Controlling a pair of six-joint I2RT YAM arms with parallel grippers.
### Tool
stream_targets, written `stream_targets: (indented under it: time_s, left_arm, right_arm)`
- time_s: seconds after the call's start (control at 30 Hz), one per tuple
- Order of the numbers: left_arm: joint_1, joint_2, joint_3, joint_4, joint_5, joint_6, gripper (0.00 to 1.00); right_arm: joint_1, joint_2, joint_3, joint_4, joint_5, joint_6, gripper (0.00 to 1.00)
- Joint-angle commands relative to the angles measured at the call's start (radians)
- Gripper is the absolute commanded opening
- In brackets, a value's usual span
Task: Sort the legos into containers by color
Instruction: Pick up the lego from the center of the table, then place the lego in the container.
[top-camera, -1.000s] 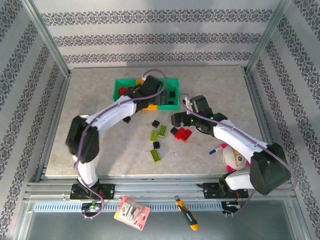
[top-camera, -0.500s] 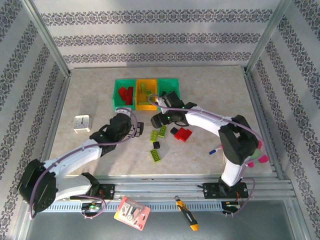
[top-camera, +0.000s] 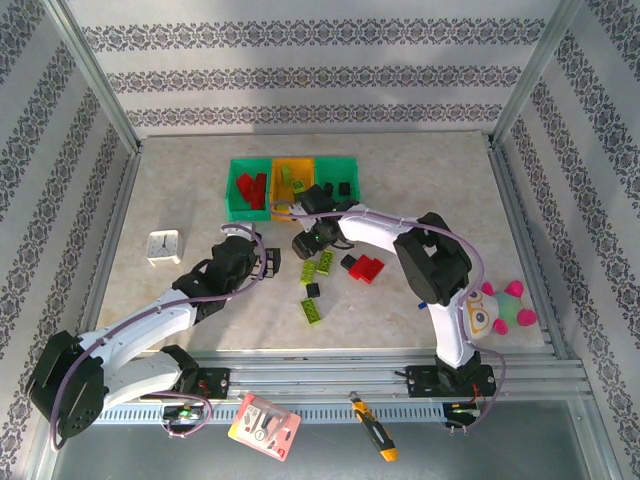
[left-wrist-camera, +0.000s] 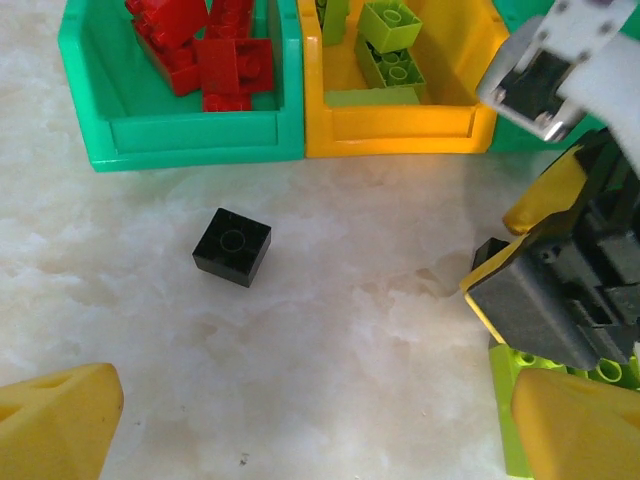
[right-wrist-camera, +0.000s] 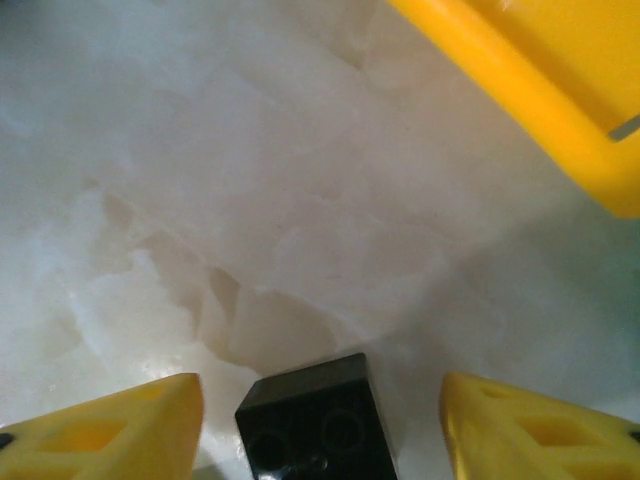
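right gripper (right-wrist-camera: 320, 400) has swung left since half a second ago; it now straddles a black lego (right-wrist-camera: 318, 430), fingers spread, unclenched (just before the containers (left-wrist-camera: 390, 135)). left gripper (left-wrist-camera: 315, 400) hangs released near a second black lego (left-wrist-camera: 232, 246). i judge pickup next.

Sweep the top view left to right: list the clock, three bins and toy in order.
white clock, left green bin of red bricks, yellow bin of lime bricks, right green bin of black bricks, stuffed toy
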Motion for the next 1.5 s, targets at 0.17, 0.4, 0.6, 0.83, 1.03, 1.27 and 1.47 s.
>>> stream_targets:
  time_s: [0.17,0.4,0.6,0.83,1.03,1.27,1.47]
  left_arm:
    - [-0.003,0.005,-0.010,0.054,-0.007,-0.026,0.99]
    - [-0.003,0.010,-0.024,0.137,0.143,0.109,0.99]
    - [-0.003,0.032,-0.014,0.176,0.163,0.162,0.99]
    - [-0.004,0.085,-0.002,0.213,0.194,0.153,0.99]
    - [-0.011,0.116,0.010,0.202,0.212,0.133,0.99]
    - [-0.032,0.172,0.064,0.112,0.129,0.063,0.99]
    - [-0.077,0.249,0.159,0.008,0.163,0.105,0.99]
  right_arm:
    - [0.024,0.041,0.049,-0.054,0.070,-0.015,0.41]
    - [0.023,-0.097,0.005,-0.045,0.074,0.021,0.31]
    - [-0.024,-0.242,-0.033,0.060,0.070,0.092,0.30]
    - [-0.150,-0.200,0.057,0.174,0.144,0.143,0.30]
    - [-0.237,-0.037,0.211,0.188,0.108,0.140,0.30]
    - [-0.291,0.083,0.342,0.150,0.007,0.109,0.42]
    - [-0.297,-0.050,0.252,0.165,-0.011,0.061,0.72]
